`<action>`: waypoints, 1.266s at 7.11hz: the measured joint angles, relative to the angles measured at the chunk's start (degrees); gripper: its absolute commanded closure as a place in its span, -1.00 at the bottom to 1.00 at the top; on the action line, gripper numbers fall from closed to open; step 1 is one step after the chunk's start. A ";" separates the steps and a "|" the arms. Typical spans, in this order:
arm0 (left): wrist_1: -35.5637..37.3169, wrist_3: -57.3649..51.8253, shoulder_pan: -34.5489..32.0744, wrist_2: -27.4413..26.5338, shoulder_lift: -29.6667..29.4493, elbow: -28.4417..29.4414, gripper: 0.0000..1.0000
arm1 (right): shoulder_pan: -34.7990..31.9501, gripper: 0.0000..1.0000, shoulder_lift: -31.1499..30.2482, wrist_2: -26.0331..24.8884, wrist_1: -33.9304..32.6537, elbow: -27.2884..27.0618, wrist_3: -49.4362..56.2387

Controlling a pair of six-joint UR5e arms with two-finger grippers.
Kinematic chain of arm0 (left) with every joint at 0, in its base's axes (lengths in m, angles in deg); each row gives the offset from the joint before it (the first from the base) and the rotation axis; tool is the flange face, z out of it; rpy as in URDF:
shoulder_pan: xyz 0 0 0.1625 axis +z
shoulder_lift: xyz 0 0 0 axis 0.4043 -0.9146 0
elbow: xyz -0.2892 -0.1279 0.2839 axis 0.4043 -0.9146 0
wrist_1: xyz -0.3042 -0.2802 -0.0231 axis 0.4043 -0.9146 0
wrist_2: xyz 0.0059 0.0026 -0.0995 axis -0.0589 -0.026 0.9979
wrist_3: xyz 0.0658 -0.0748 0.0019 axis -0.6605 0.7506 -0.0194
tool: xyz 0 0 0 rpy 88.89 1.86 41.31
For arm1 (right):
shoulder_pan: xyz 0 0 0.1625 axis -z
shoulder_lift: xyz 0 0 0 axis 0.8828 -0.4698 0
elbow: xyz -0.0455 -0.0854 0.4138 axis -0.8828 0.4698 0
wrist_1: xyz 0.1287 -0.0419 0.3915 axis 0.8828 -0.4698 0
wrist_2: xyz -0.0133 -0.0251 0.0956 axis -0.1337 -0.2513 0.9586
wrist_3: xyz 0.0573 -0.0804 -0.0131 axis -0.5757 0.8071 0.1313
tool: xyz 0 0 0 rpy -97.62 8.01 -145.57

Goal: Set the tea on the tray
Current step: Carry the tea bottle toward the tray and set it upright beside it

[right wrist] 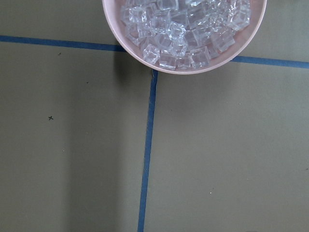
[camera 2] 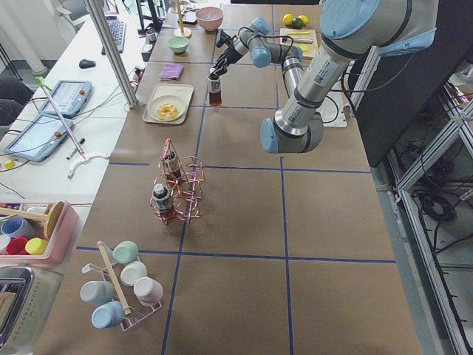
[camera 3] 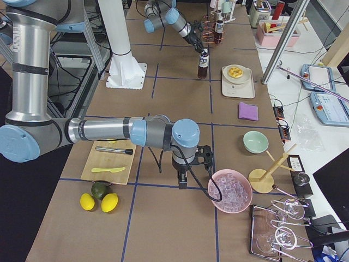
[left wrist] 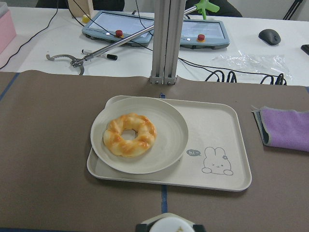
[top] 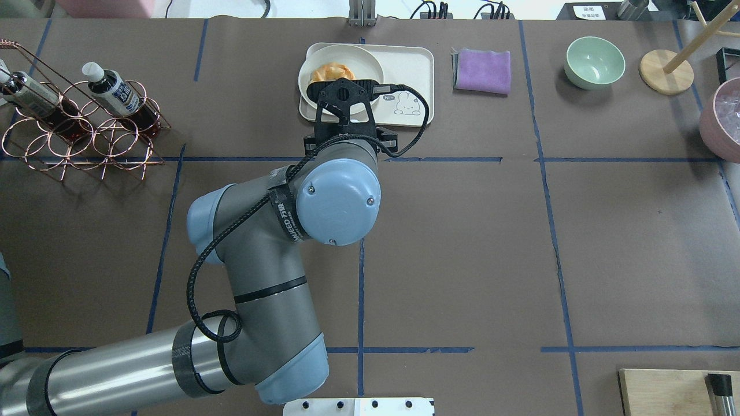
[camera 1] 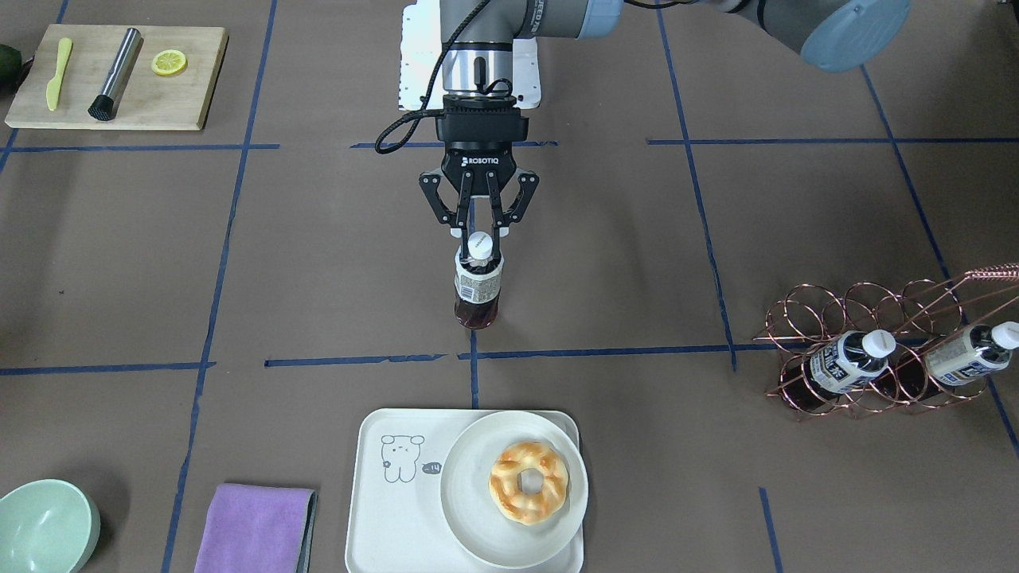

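Observation:
The tea (camera 1: 478, 286), a small clear bottle of dark brown liquid with a white cap, stands upright near the table's middle. My left gripper (camera 1: 478, 235) points down and is shut on its neck just under the cap. Whether its base touches the table I cannot tell. The off-white tray (camera 1: 390, 509) with the grey rabbit drawing lies a short way beyond the bottle, also visible in the left wrist view as the tray (left wrist: 217, 130). My right gripper (camera 3: 184, 183) hangs low over the table next to a pink bowl; it is open.
A round plate (camera 1: 478, 549) with a doughnut (camera 1: 529, 482) fills half the tray. A copper wire rack (camera 1: 876, 302) holds two more bottles (camera 1: 848, 362). A purple cloth (camera 1: 255, 529), green bowl (camera 1: 44, 529), cutting board (camera 1: 119, 103) and a pink bowl of ice (right wrist: 183, 71) are around.

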 measured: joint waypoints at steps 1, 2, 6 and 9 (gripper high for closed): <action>-0.08 -0.02 0.51 -0.08 0.05 0.74 0.48 | 0.00 -1.00 0.00 -0.02 0.00 0.00 -0.04; -0.10 -0.03 0.74 -0.10 0.11 0.97 0.32 | 0.00 -1.00 0.00 -0.03 0.00 -0.01 -0.04; -0.27 0.04 0.82 -0.05 0.18 1.07 -1.00 | 0.00 -1.00 0.00 0.05 0.00 -0.16 -0.07; -0.12 -1.45 -0.65 1.25 0.33 -3.91 -1.00 | 0.00 -1.00 0.16 0.06 0.00 -0.16 -0.05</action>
